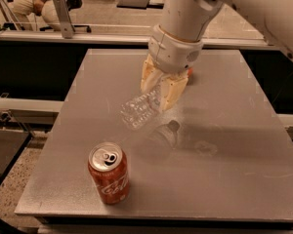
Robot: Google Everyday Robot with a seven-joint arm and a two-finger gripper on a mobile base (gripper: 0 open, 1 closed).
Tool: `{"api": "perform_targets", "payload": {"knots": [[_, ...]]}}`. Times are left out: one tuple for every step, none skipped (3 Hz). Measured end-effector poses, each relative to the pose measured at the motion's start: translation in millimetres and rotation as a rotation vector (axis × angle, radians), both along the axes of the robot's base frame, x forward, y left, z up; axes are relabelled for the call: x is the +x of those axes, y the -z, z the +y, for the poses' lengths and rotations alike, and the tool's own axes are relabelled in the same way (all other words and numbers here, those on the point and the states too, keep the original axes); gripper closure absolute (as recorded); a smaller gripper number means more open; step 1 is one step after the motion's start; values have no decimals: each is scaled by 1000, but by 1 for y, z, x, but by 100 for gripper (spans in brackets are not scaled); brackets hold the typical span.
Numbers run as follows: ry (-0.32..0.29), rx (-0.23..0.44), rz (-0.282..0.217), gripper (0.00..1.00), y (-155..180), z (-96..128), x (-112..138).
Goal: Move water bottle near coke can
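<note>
Camera view: gripper hangs over mid-table, jaws clamped on the water bottle. Bottle is tilted, base pointing down-left toward the cam, top end hidden betw. the jaws; looks lifted off the surface. Coke can stands upright near front-left edge, apart from the bottle.

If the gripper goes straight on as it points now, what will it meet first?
Probably the table, since the gripper points down; the bottle it holds would touch first. The can looks off that line.
</note>
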State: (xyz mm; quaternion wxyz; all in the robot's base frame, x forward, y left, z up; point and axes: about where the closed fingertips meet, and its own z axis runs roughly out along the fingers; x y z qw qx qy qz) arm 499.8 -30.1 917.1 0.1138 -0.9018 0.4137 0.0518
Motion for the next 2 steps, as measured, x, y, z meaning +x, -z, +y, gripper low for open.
{"api": "perform_targets", "payload": {"knots": [[21, -6, 23, 100, 13, -14, -18], [45, -15, 38, 100, 29, -21, -27]]}}
